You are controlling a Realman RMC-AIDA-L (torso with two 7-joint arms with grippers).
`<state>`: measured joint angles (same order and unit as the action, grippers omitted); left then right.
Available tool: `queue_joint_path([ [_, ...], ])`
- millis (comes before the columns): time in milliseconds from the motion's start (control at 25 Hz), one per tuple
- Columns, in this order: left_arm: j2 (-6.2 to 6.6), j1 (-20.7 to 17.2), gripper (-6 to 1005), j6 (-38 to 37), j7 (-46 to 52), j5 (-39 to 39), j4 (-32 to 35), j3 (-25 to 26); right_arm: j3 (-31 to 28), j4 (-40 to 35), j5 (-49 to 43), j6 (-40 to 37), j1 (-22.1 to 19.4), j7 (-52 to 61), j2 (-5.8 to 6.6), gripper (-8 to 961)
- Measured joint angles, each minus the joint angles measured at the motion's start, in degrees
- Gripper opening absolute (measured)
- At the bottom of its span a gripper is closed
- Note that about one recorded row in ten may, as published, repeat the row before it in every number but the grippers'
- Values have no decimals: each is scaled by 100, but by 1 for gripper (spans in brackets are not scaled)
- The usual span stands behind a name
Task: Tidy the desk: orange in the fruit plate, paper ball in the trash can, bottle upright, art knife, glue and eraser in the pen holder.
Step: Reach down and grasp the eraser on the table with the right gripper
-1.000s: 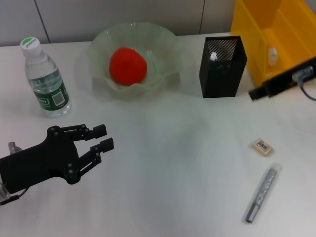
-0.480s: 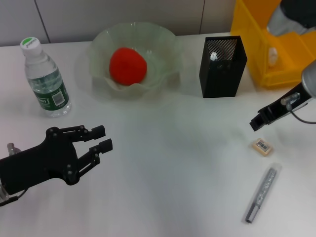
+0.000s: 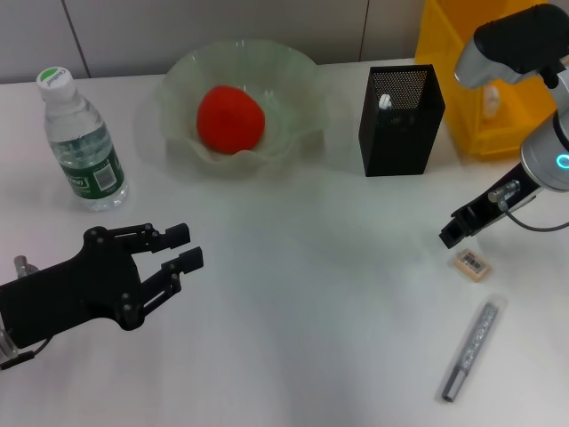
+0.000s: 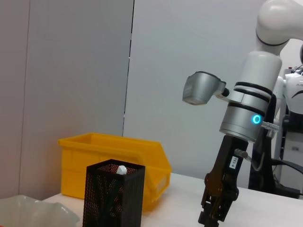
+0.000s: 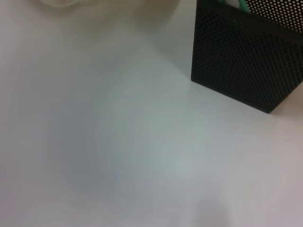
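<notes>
Orange (image 3: 230, 118) plated, bottle (image 3: 81, 142) upright; eraser (image 3: 472, 264) and art knife (image 3: 470, 348) remain; right gripper (image 3: 452, 233) beside eraser, grip unclear; left gripper (image 3: 184, 247) open, empty.

**Hardly any words to read**

The bottle (image 3: 82, 142) at the far left has a green label with white marks, but they are too small to read. The eraser (image 3: 472, 263) at the near right has a dark barcode with no clear numbers. A small white tag on the right arm (image 4: 234, 162) has tiny print that cannot be made out.
</notes>
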<state>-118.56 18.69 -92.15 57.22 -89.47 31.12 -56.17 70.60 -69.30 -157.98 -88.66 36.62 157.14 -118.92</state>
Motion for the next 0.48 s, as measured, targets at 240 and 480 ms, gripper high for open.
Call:
queue_joint_path([
  [240,0,5,302,25,0,0,-2,10,6,53,-60,-110,34,-4,-3,369],
  [480,0,20,302,38,0,0,-1,8,7,-20,-60,-309,-9,-3,-6,369],
])
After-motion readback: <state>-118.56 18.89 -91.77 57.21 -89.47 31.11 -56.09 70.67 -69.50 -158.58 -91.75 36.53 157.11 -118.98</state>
